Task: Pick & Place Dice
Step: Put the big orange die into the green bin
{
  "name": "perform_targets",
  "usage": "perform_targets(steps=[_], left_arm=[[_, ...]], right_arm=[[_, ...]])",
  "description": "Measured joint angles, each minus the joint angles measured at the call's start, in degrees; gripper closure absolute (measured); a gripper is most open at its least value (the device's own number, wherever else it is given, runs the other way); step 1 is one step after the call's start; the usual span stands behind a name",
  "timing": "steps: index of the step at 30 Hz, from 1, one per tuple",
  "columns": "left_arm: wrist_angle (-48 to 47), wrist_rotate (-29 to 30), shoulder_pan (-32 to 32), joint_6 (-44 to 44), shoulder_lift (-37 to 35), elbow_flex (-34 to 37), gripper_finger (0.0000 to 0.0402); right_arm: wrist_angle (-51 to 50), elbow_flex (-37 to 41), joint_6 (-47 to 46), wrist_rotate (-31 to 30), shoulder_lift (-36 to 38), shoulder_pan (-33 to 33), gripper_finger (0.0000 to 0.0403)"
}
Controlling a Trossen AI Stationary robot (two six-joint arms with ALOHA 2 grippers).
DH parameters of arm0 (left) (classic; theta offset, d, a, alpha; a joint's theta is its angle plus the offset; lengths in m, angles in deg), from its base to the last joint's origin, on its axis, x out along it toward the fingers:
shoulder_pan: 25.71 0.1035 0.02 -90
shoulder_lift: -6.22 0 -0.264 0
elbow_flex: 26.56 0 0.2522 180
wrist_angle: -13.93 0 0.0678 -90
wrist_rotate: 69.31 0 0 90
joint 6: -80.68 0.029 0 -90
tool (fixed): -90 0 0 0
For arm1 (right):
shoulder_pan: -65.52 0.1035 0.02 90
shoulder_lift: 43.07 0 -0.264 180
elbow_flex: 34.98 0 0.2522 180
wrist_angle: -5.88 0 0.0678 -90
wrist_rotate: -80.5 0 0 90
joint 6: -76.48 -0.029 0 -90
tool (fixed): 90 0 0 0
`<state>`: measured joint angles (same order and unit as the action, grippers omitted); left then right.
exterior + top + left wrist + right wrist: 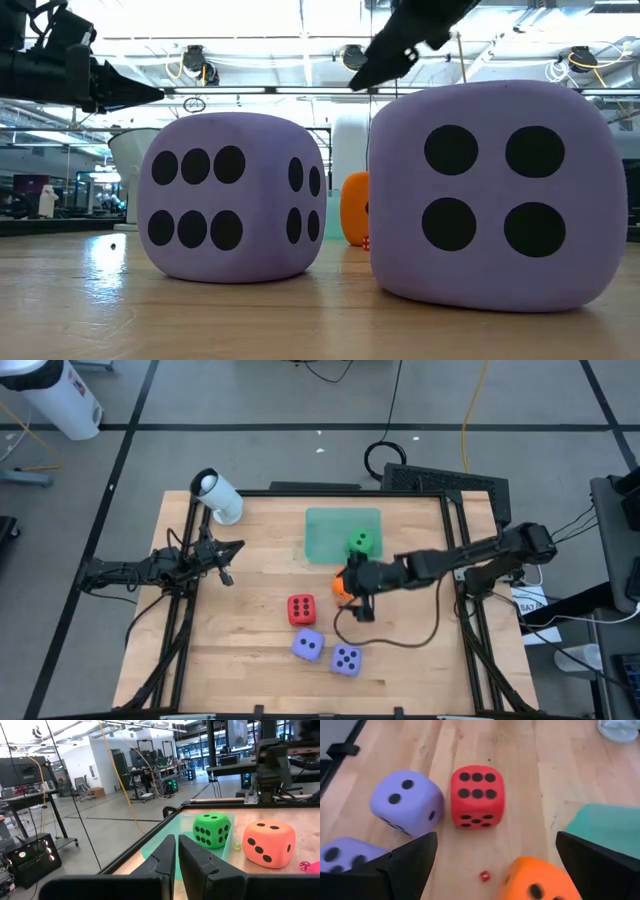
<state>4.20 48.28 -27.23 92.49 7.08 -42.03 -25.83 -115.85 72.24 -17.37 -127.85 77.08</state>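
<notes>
Tiny red bit [484,876] beside orange die [540,880], right-wrist and low views.

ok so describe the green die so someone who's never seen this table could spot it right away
Find the translucent green bin at the far middle of the wooden table. The green die sits on its right part. It is the only die in that bin; the orange die lies just off it, on bare wood.

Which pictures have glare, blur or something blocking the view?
Low view: ceiling lights glare white at the top, and two purple dice hide most of the table. Right wrist view: the orange die is blurred, the red die sharp. High view: even light.
</notes>
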Motion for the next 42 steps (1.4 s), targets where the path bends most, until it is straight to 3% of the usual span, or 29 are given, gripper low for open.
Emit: perform_targets(steps=[4, 9, 14, 27, 37, 42], left_arm=[[0.0, 0.0, 0.0, -0.1, 0.0, 0.0, 0.0371], [0.0, 0.0, 0.0, -0.1, 0.0, 0.0, 0.0371], [0.0, 0.0, 0.0, -0.3, 0.0, 0.0, 0.0371], [-0.1, 0.0, 0.0, 0.1, 0.0, 0.0, 0.0371], [-0.9, 0.0, 0.0, 0.0, 0.0, 0.0, 0.0371], [-0.9, 0.0, 0.0, 0.0, 0.0, 0.0, 0.0371]], right_arm=[[-1.2, 0.0, -7.9, -5.7, 0.0, 4.6, 0.0005], [-1.9, 0.0, -8.7, -13.1, 0.0, 8.8, 0.0005], [-5.1, 0.0, -12.0, -17.7, 0.0, 6.7, 0.0005], [-8.5, 0.0, -18.5, -8.7, -5.3, -4.7, 0.0003], [-12.0, 0.0, -18.8, -11.4, -5.2, -7.8, 0.0003], [-12.2, 0.0, -17.9, -8.0, -7.0, -8.5, 0.0003]])
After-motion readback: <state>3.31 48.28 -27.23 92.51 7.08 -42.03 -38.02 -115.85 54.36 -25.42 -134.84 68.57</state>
